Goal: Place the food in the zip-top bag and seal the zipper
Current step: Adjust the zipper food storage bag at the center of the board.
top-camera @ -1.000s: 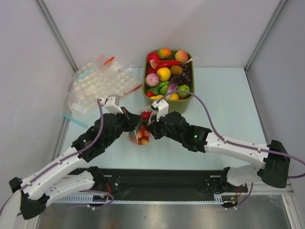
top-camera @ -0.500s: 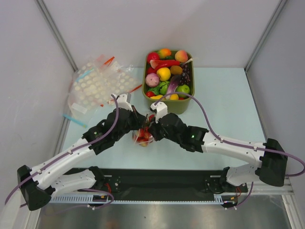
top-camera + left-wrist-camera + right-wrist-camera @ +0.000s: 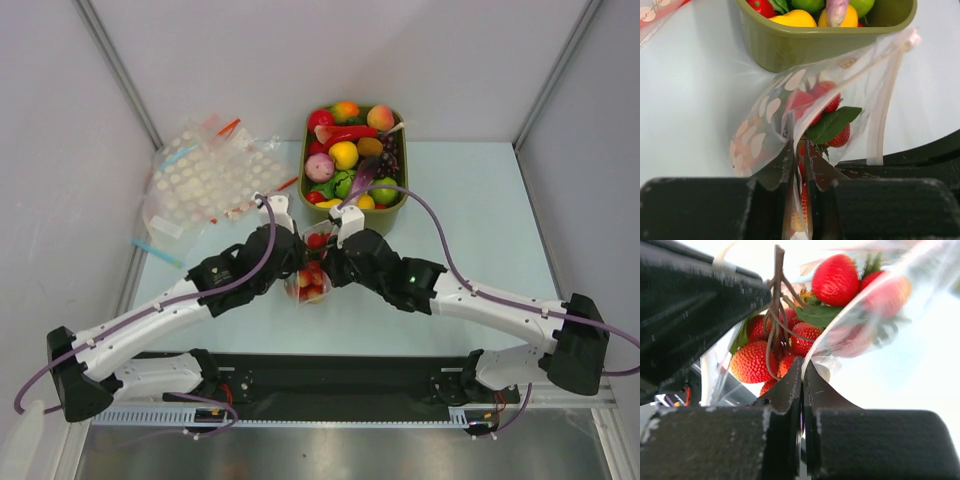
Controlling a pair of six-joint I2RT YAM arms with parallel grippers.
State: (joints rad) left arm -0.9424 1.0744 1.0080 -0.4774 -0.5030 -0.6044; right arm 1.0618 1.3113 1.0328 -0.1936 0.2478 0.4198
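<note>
- The zip-top bag [image 3: 308,280] hangs at mid-table, just near of the olive-green bin [image 3: 403,160], strung between the two pincers.
- Inside it is the food: toy strawberries [image 3: 835,279] on green leaves, bunched low in the film. So the filling looks done, and sealing is what's left.
- The zipper [image 3: 885,105] shows in the left wrist view as a pale strip down the bag's right side. Whether its two halves are pressed together I cannot tell.
- Left gripper [image 3: 799,151]: jaws drawn to a narrow slit with bag film running up between them, so it's pinching the bag.
- Right gripper [image 3: 802,371]: jaws tight together on a fold of the film, strawberries right above the tips.
- What's just changed: a second ago the left arm sat further left. It has since shifted slightly to the right, and the two pincers are still about as far apart.
- The bag has gone with them, a touch farther and to the right, towards the bin.
- My read: the left pincer is working at the mouth beside the right one, to seal it.
- Unchanged: the heap of dotted bags [image 3: 205,175] at the far left, and the bin of toy fruit.
</note>
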